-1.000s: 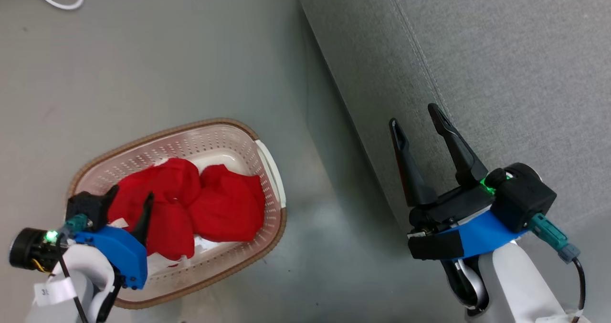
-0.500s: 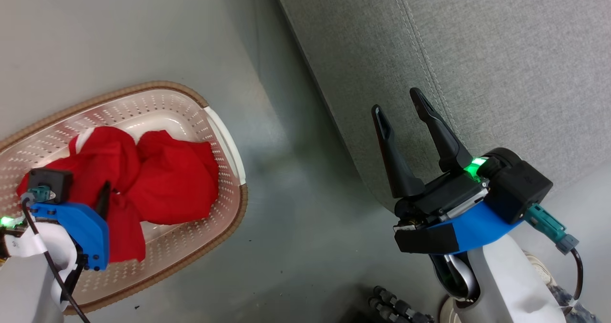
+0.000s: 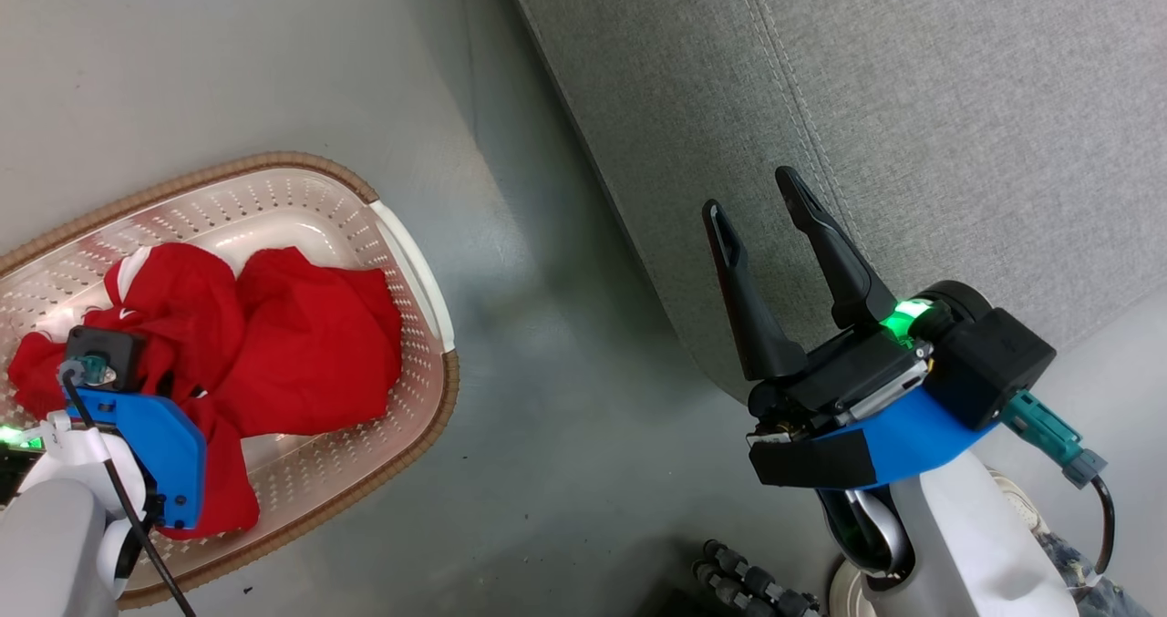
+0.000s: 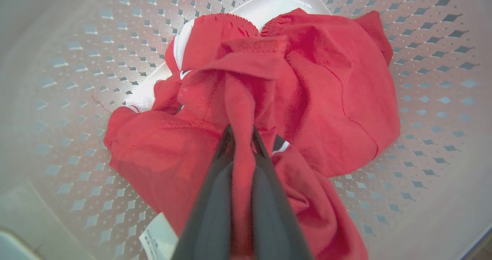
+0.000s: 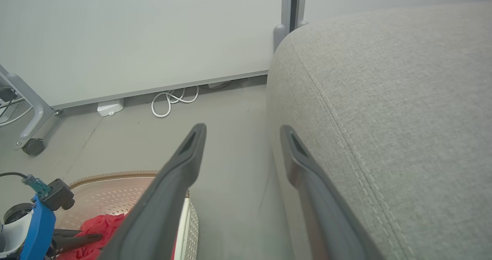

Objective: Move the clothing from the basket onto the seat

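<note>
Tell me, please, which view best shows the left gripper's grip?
Left wrist view: the left gripper is shut on a fold of the clothing, close up. Head view mostly hides its fingers behind the wrist; right wrist view shows them small, far off.

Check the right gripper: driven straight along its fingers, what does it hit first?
Probably the floor beside the seat; the open right gripper aims along that gap. Depth is unclear, so one finger may graze the seat's side first.
</note>
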Tool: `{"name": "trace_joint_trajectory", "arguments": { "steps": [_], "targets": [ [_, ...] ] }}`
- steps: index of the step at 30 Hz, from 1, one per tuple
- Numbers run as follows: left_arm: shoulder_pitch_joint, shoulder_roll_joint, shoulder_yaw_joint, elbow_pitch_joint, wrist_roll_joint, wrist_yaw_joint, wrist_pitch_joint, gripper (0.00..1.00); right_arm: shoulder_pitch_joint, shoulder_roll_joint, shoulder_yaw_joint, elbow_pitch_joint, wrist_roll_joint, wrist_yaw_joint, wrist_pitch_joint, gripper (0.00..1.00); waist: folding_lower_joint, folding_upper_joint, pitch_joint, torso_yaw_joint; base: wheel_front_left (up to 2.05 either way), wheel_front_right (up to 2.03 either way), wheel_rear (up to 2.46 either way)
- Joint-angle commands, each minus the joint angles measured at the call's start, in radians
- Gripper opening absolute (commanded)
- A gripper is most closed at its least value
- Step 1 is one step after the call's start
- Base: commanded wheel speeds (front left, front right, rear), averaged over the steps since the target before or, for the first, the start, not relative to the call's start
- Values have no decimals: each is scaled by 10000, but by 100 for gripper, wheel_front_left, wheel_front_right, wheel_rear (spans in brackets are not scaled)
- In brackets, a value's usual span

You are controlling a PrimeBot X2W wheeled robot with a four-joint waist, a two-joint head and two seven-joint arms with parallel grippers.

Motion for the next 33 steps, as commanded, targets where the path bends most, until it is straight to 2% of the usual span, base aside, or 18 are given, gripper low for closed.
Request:
{"name": "trace_joint_trajectory", "arguments": {
  "steps": [1, 9, 13, 23, 33],
  "targets": [
    [-7, 40, -13, -96, -43, 50, 45, 0, -159, 9, -20, -45, -1, 5, -48, 100, -1, 0, 0, 21, 0, 0, 0],
    [-162, -201, -194, -223, -162, -32, -121, 0, -237, 9, -95, 155, -188, 5, -48, 100, -1, 0, -274, 350, 0, 0, 0],
    [-317, -610, -364, -12, -228, -97, -396, 0, -282, 3, -174, 494, -477, 5, -47, 100, -1, 0, -853, 772, 0, 0, 0],
    [-871, -2294, -1317, 1074, -446, -430, -1777, 0, 75, -8, -605, 1800, -1603, 5, 219, 100, -1, 0, -3530, 2383, 0, 0, 0],
    [-1269, -3769, -2822, 1658, -1124, -541, -2791, 0, 991, -8, -794, 2136, -1969, 5, 996, 100, -1, 0, -6074, 3514, 0, 0, 0]
  ]
}}
